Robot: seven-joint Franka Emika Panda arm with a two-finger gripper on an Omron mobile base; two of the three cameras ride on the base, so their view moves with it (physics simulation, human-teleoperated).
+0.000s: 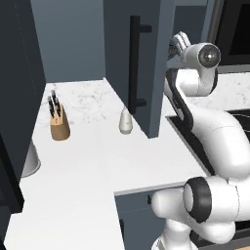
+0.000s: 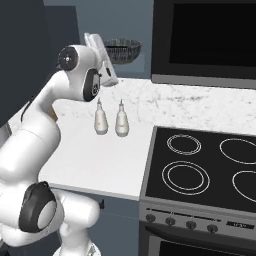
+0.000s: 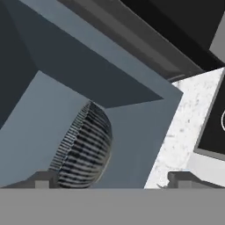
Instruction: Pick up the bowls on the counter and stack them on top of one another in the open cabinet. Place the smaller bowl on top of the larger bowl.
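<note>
1. Across the lower part of both base views runs the counter [image 1: 97, 161], white marble-look with faint grey veins. It turns a corner in the left base view and meets the cooktop on its right side.
2. Above the counter hangs the open cabinet [image 1: 156, 73], dark blue-grey. Its tall door is swung out toward the camera and bears a long vertical black bar handle [image 1: 135, 63].
3. A black oven unit [image 2: 205, 40] fills the wall to the right of the cabinet.
4. A black cooktop [image 2: 200, 170] with ring-marked burners sits flush beside the counter.
5. The larger bowl [image 2: 122, 50], dark and mottled outside, is up at cabinet height, well above the counter. In the hand view it rests on the cabinet's blue-grey inner surface, near the left fingertip. I cannot tell if the two touch.
6. A wooden knife block [image 1: 59, 128] with dark handles stands near the counter's back corner.
7. One white shaker bottle [image 2: 101, 121] and a second shaker bottle [image 2: 120, 121] stand upright on the counter, just beside each other, below the cabinet.
8. The gripper [image 3: 112, 178] is raised to the cabinet opening behind the door. Its fingertips [image 3: 44, 178] are spread wide apart and clamp nothing.
</note>
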